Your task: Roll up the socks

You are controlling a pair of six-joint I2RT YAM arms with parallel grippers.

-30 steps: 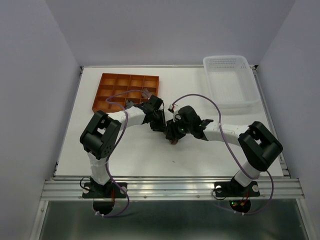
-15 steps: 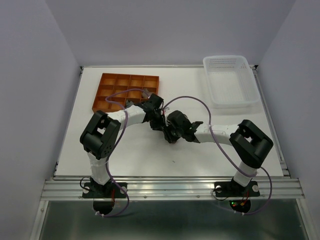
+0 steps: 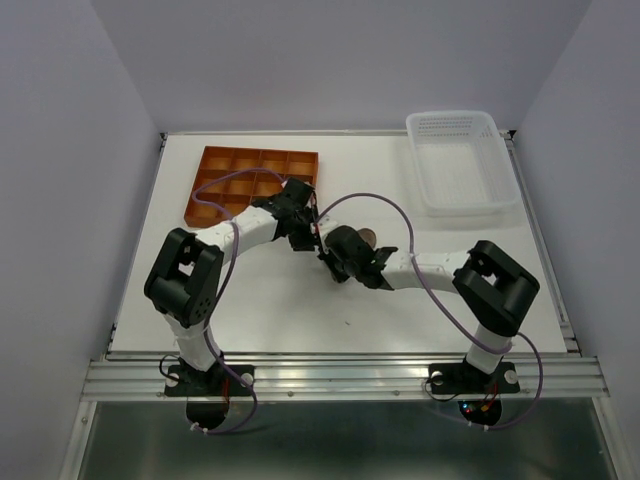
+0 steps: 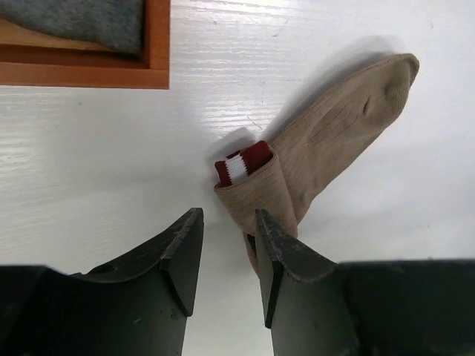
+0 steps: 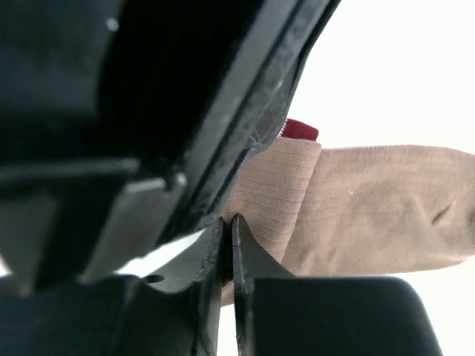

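**Nearest: right end effector** (image 5: 228, 230). Closed to a hairline slit, tips set against the folded cuff end of the sock. Could not be told whether any fabric was caught between them. Crowded from the upper left by a dark blurred housing (image 5: 111, 89), probably part of the other arm.

**Just beyond: left end effector** (image 4: 227, 222). Stood parted, with nothing between the fingers but the bare white grained desk (image 4: 96, 163). Overlapped the sock's near edge with the finger on that side; actual contact not certain.

**Item in hand: one tan-brown ribbed fabric sock** (image 4: 334, 141). Lay flat near the middle of the desk, just ahead of both end effectors. Toe pointed away to the right, cuff end folded over once on itself. Showed a dark red and white striped part (image 4: 239, 165) poking out of the fold.

**Step judged:** start of the roll, with one fold in place and most of the length flat. Next move judged to call for pinning the fold with one end effector and turning it toward the toe with the other, kept tight against springing open.

**Farther, left: orange compartmented tray** (image 3: 260, 151). Held a grey fabric sock (image 4: 82, 16) in its near corner compartment.

**Farthest, right: white perforated plastic basket** (image 3: 450, 117). Stood well apart from the work.
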